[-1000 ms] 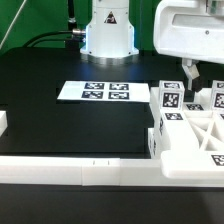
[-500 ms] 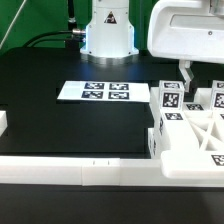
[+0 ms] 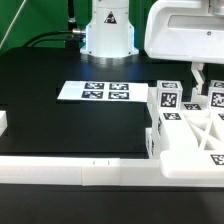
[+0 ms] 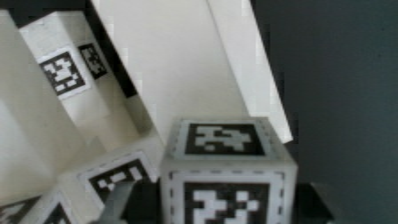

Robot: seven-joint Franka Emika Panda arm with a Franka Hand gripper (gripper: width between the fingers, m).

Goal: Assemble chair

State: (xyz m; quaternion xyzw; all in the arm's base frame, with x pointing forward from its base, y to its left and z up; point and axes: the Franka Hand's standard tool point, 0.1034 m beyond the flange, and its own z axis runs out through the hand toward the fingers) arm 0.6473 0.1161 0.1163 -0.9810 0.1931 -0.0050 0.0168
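Note:
The chair's white pieces cluster at the exterior view's right: an X-braced frame [image 3: 195, 135] in front, with two upright tagged blocks [image 3: 168, 97] [image 3: 217, 98] behind it. My gripper [image 3: 198, 76] hangs low at the right-hand one of those two blocks. In the wrist view my gripper [image 4: 226, 206] has its dark fingers [image 4: 139, 203] pressed against both sides of a white tagged block [image 4: 222, 160], so it is shut on that block. More tagged white bars [image 4: 68, 70] stand beside it.
The marker board [image 3: 95, 91] lies on the black table left of the pieces. A long white rail [image 3: 70, 172] runs along the front edge, with a small white block [image 3: 3, 122] at the far left. The robot base [image 3: 108, 35] stands at the back.
The gripper has stayed in place among the pieces. Its jaws have gone from wide open to closed on the tagged block.

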